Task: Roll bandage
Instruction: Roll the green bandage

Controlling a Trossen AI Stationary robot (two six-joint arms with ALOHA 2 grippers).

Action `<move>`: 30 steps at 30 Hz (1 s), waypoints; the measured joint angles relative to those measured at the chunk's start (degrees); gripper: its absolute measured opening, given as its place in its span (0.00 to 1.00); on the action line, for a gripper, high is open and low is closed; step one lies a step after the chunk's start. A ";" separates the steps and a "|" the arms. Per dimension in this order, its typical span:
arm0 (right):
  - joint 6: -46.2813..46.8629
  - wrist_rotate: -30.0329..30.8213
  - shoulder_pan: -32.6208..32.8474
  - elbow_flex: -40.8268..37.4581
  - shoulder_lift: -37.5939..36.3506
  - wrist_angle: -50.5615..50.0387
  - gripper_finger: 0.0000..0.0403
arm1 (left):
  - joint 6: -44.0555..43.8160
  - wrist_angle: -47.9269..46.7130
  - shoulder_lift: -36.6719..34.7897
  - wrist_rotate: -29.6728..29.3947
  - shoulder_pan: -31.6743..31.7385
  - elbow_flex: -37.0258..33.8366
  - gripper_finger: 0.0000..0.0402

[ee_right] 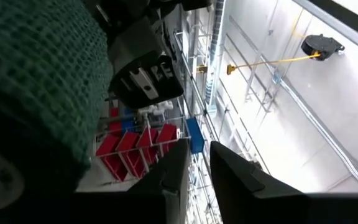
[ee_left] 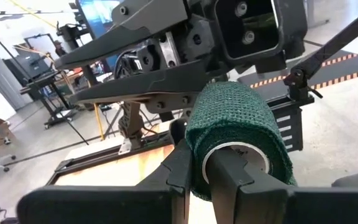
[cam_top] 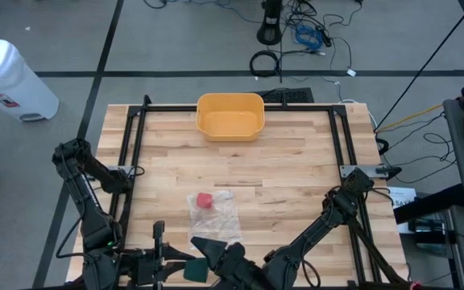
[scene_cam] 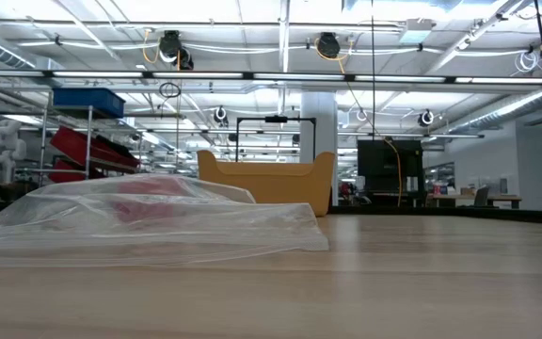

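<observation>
Left claw (ee_left: 204, 171) clamped on green bandage roll (ee_left: 238, 134), one finger through the core, one outside. Right claw (ee_right: 194, 168) just beside the roll, fingers slightly apart, nothing between them. Both claws meet at the table's (cam_top: 296, 173) near edge. Plastic bag (cam_top: 213, 211) with red item just beyond them; yellow bin (cam_top: 230, 115) well beyond.

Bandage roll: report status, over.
Left gripper shut on green bandage roll. Right gripper beside it, gripping nothing. Plastic bag on table, clear of both.
</observation>
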 joint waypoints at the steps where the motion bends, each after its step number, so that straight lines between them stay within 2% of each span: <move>1: -0.01 0.39 0.00 0.00 0.00 0.01 0.14 | 0.00 0.00 0.00 -0.07 -0.05 0.00 0.10; 8: -0.06 1.50 2.80 0.00 0.00 -0.03 0.14 | 2.40 -0.95 0.00 -0.41 -0.25 -0.01 0.10; 16: 8.50 2.18 8.79 0.00 0.00 1.05 0.14 | 10.07 -3.38 0.00 -0.56 -0.52 -0.01 0.10; 21: 13.83 3.12 10.96 0.00 0.00 4.17 0.14 | 10.32 -1.74 0.00 1.34 -0.49 -0.02 0.10; 25: 23.19 3.43 11.58 0.00 0.00 4.06 0.14 | 9.23 3.81 0.00 4.01 -0.49 -0.02 0.10; 30: 40.84 6.46 10.91 0.00 -0.02 -9.15 0.15 | 3.40 8.00 -0.04 5.27 -0.49 -0.02 0.10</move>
